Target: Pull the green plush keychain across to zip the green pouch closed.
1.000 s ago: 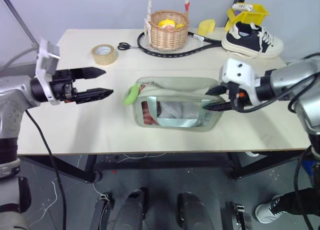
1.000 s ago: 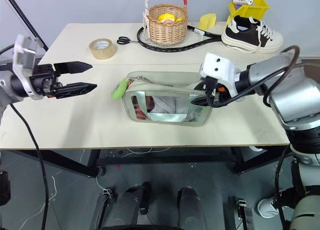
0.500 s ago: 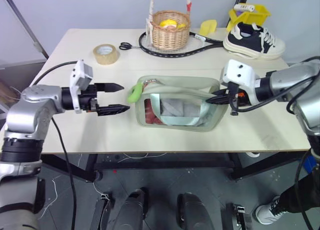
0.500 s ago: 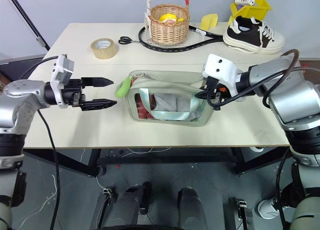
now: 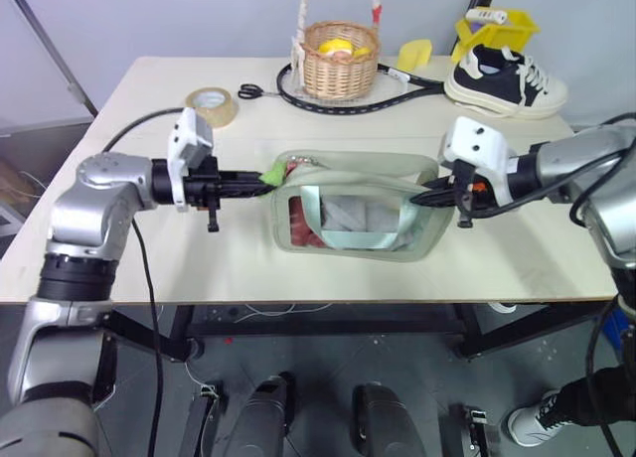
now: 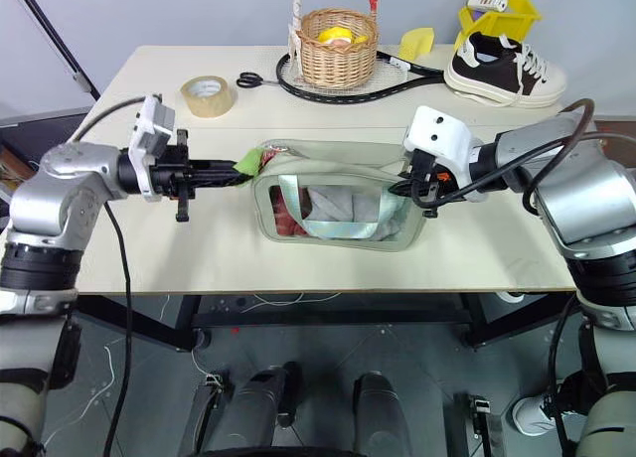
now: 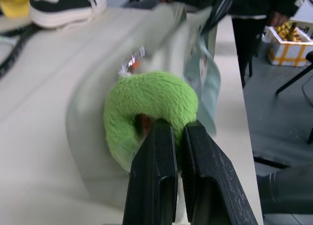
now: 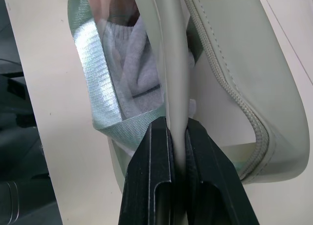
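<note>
Left end effector [image 5: 260,182] is clenched on the green plush keychain [image 7: 149,107] at the left end of the green pouch [image 5: 358,207], whose right edge the right end effector [image 8: 176,151] pinches on the counter [image 5: 149,248], so the zip pull itself looks not yet begun.

This looks like a robot test lab. A plain surface [image 5: 149,248] stands by a bare grey wall, with loose cables on the floor under the surface.

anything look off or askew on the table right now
Nothing spilled or damaged. The green pouch keeps its ordinary shape between the left tool, shut on the green plush keychain, and the right tool pinching its end.
</note>
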Action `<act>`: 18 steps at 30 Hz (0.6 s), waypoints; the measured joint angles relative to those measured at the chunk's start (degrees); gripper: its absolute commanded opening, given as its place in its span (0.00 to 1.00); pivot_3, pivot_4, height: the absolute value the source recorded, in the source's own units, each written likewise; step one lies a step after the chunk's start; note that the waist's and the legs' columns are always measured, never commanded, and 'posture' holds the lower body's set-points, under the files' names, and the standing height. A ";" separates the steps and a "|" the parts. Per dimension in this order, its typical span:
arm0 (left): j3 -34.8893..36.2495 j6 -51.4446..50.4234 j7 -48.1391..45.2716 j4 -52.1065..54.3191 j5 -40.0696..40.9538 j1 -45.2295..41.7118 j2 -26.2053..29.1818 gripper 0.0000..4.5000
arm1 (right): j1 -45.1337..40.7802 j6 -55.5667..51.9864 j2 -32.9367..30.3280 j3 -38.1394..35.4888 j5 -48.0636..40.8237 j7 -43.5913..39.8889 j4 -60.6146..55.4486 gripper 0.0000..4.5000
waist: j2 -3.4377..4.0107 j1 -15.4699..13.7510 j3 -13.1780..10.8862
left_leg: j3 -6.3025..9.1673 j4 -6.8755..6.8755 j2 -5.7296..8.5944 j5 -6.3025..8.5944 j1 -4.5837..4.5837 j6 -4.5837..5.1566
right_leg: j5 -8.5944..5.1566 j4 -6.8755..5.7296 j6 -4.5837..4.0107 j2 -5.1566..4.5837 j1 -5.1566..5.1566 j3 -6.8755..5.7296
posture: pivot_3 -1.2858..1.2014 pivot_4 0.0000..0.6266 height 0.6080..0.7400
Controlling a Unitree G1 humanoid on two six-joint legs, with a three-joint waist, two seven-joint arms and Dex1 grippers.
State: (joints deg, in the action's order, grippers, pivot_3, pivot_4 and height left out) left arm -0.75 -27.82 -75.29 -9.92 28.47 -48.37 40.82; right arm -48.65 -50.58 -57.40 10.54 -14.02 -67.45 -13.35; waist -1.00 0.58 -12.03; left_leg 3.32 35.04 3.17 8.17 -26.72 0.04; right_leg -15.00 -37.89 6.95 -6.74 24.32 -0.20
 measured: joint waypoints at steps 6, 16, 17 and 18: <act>0.26 -2.97 1.85 0.32 2.86 -5.18 -6.22 0.01 | 0.00 -0.28 0.19 0.00 -0.85 0.58 0.00 0.00 | 0.00 0.23 0.00 | -0.02 0.01 0.01 0.00 0.02 0.02 | 0.10 -0.01 0.18 0.01 -0.02 0.00 | 0.52 0.24 0.88; -5.04 0.80 8.53 -5.93 -5.51 -8.23 -12.06 0.77 | 0.00 -0.44 0.32 0.00 -1.12 1.57 0.04 0.00 | 0.00 0.22 0.00 | -0.02 0.05 0.01 0.00 0.02 0.05 | 0.11 -0.02 0.20 0.03 -0.03 0.01 | 0.52 0.24 0.88; -4.72 1.33 8.35 -5.92 -5.46 -8.25 -11.67 0.77 | 0.00 -0.61 0.32 0.00 -1.40 1.77 0.00 0.00 | 0.00 0.30 0.00 | -0.02 0.04 0.01 0.01 0.02 0.06 | 0.11 -0.02 0.20 0.03 -0.02 0.01 | 0.52 0.24 0.88; -4.26 1.63 7.97 -5.92 -5.35 -8.25 -11.15 0.77 | 0.00 -0.87 0.31 -0.01 -1.62 1.87 -0.01 0.00 | 0.00 0.30 0.00 | -0.02 0.03 0.01 0.01 0.01 0.06 | 0.11 -0.02 0.20 0.03 -0.01 0.01 | 0.52 0.24 0.88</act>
State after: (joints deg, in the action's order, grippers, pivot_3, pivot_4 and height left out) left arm -5.02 -26.20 -67.32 -15.84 23.13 -56.62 29.67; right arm -48.64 -51.45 -57.08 10.53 -15.63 -65.58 -13.36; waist -1.00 0.88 -12.03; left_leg 3.31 35.07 3.18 8.18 -26.71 0.10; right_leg -14.89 -37.91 7.15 -6.70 24.31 -0.19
